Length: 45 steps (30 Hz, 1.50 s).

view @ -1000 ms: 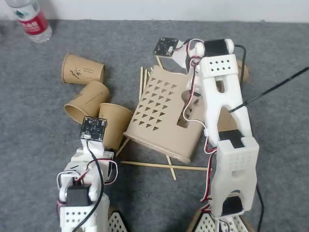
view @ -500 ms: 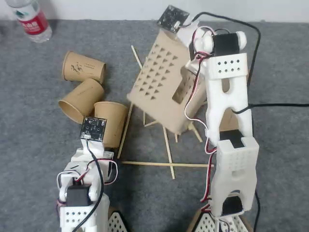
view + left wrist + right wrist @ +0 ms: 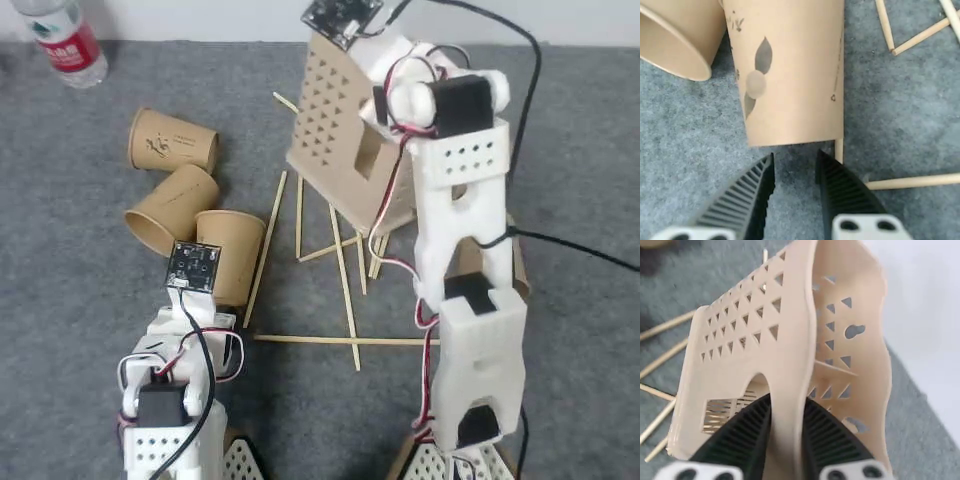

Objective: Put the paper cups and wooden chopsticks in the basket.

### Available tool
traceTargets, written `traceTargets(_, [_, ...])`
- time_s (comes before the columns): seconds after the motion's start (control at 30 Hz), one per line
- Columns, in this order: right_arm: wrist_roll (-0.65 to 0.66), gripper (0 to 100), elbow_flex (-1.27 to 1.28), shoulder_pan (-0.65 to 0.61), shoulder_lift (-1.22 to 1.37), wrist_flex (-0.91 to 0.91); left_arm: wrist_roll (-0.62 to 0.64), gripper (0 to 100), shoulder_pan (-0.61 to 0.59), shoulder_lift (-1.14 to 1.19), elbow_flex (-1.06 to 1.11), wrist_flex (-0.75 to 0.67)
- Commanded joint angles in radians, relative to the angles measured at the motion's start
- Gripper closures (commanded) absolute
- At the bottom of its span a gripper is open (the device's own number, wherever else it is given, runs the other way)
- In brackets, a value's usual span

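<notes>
Basket [image 3: 330, 120] lifted higher, tilted (rim pinched by right gripper [image 3: 787, 406]), chopsticks [image 3: 342, 280] uncovered beneath, left gripper [image 3: 795, 156] narrowly parted beside cup [image 3: 790, 75].

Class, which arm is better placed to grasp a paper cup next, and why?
Left. The left gripper is open just short of a paper cup lying on its side; the right gripper is shut on the basket wall, holding it tilted up.

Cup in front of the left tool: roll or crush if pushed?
Probably rolls in a curve: the cup lies on its side and seems to taper. Likely light and easily dented, since it looks like thin paper.
</notes>
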Motion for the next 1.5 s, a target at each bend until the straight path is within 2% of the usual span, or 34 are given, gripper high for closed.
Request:
traceTargets(0.0, [-0.026,99.1,-0.064,-0.007,-0.162,0.035,-0.009,87,0.003,-0.012,-0.005,-0.002])
traceTargets(0.27, [-0.031,99.1,-0.063,0.048,-0.320,0.036,-0.009,87,0.003,-0.012,-0.005,-0.002])
traceTargets(0.73, [-0.025,99.1,-0.044,0.348,-0.604,0.039,-0.009,87,0.003,-0.012,-0.005,0.003])
traceTargets(0.93, [0.155,99.1,0.160,0.521,-0.773,0.035,-0.009,87,0.003,-0.012,-0.005,0.005])
traceTargets(1.1, [0.255,99.1,0.287,0.628,-0.871,0.022,-0.009,87,0.003,-0.012,-0.005,0.005])
traceTargets(1.47, [0.272,99.1,0.463,0.915,-0.897,-0.179,-0.009,87,-0.003,-0.012,-0.005,0.006])
